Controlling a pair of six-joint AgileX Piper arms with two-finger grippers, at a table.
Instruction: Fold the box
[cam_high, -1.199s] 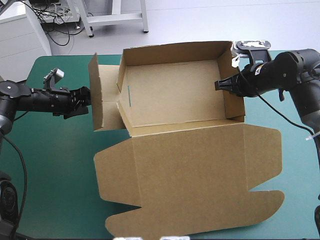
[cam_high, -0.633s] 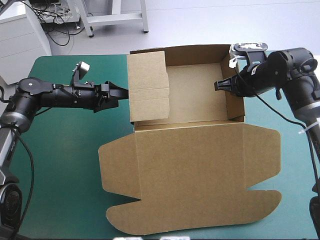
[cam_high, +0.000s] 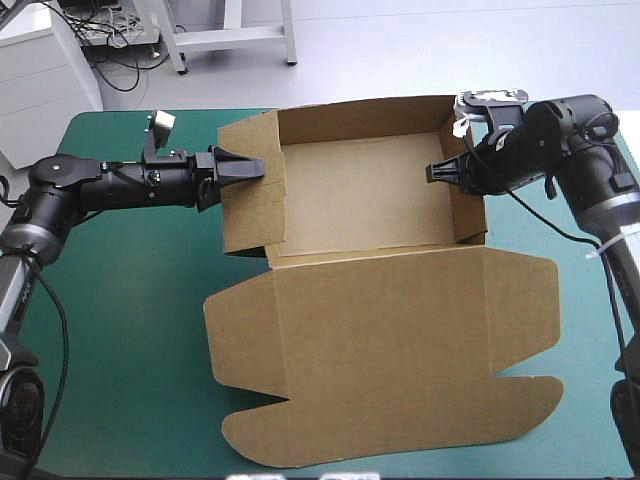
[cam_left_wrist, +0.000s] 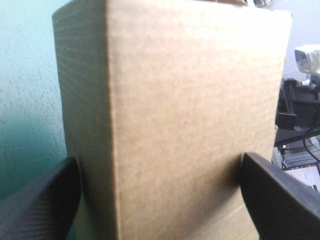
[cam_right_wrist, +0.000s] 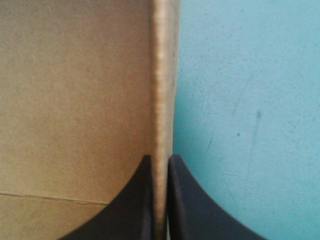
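The brown box (cam_high: 380, 330) lies with its tray toward the table's far edge and its lid flat toward the front. The tray's back and right walls stand up. My left gripper (cam_high: 245, 167) is open, its fingertips against the double left wall flap (cam_high: 250, 210), which leans outward at the tray's left side. In the left wrist view that flap (cam_left_wrist: 190, 115) fills the space between the open gripper's (cam_left_wrist: 160, 157) spread fingers. My right gripper (cam_high: 438, 172) is shut on the top edge of the right wall (cam_high: 465, 210). The right wrist view shows the gripper (cam_right_wrist: 160, 157) pinching the wall's rim (cam_right_wrist: 162, 90).
Bare teal-green cover (cam_high: 120, 300) lies left of the box under the left arm, and a narrower strip (cam_high: 590, 330) lies to its right. The lid's curved tabs (cam_high: 400, 440) reach almost to the table's front edge.
The left arm reached in to the box. The left wall flap swung from outside over the tray floor, then back to stand at the tray's left side. The right gripper kept its hold.
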